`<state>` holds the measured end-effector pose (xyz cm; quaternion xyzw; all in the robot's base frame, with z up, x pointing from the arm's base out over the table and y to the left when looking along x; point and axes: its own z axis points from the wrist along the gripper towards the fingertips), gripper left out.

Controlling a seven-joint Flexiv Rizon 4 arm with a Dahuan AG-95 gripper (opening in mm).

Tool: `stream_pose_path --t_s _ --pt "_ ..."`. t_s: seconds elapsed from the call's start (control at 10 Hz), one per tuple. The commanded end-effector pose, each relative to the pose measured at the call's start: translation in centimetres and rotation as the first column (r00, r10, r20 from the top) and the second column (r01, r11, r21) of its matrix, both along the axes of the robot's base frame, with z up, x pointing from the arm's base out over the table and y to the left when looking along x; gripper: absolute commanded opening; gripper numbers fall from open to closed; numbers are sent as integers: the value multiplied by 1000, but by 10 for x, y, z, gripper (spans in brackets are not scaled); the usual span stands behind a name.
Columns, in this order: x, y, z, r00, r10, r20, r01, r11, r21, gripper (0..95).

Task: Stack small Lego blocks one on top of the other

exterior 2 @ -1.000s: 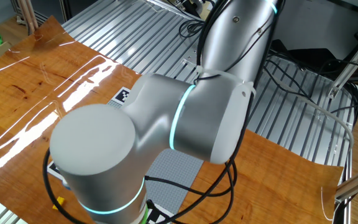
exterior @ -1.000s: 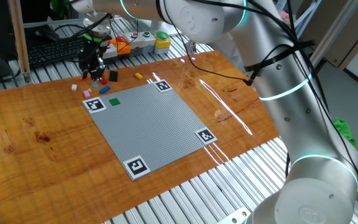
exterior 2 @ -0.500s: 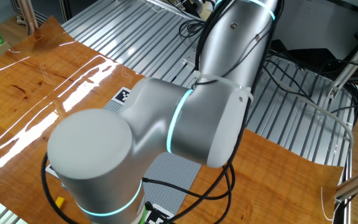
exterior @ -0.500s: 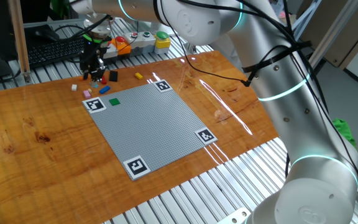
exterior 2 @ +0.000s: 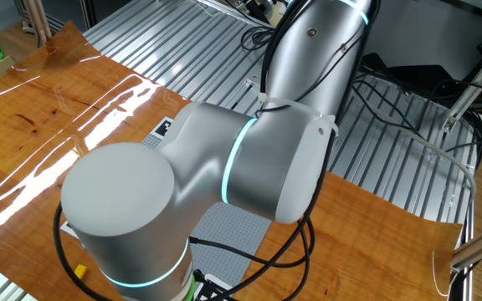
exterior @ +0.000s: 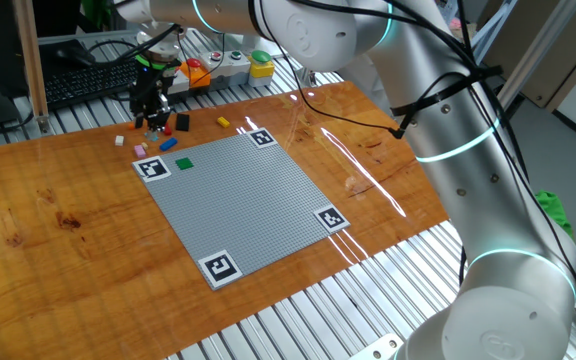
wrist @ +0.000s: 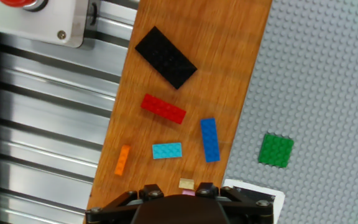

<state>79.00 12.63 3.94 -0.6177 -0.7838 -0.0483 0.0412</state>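
Reading the hand view from the left: the corner of a white button box (wrist: 36,25) with a red button sits on the metal slats, and then the wooden bench (wrist: 229,37) begins, where the small Lego blocks lie loose. The orange block (wrist: 122,160) is nearest the bench's edge, its long axis running roughly up and down the frame. Next come the red block (wrist: 163,109) and, above it, the larger black block (wrist: 165,57), both lying slantwise. The light blue block (wrist: 167,150) lies crosswise just above the hand's housing, and a small tan piece (wrist: 186,184) with a hint of pink beneath it sits right at the housing, directly under me. It lies on the wood, not between the fingers. The blue block (wrist: 209,140) stands close to its right, long axis up the frame, and the green block (wrist: 275,150) rests alone on the grey baseplate (wrist: 322,74) beyond. In one fixed view the hand (exterior: 153,118) points down over this cluster, but I cannot tell whether it is spread or pinching anything. I judge the tan piece and the light blue block the closest candidates, needing hardly any sideways travel. No block is stacked yet. I can read no writing, only black-and-white marker squares.
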Motion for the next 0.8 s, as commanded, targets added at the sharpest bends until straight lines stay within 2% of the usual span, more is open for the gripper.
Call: stream_pose_path --t_s 0.1,0.6,0.8 --pt "0 0 0 1000 1 -2 -1 1000 -1 380" --pt "0 -1 1 1000 -12 4 12 1000 4 380" --pt "0 -1 1 999 -36 18 36 999 14 380"
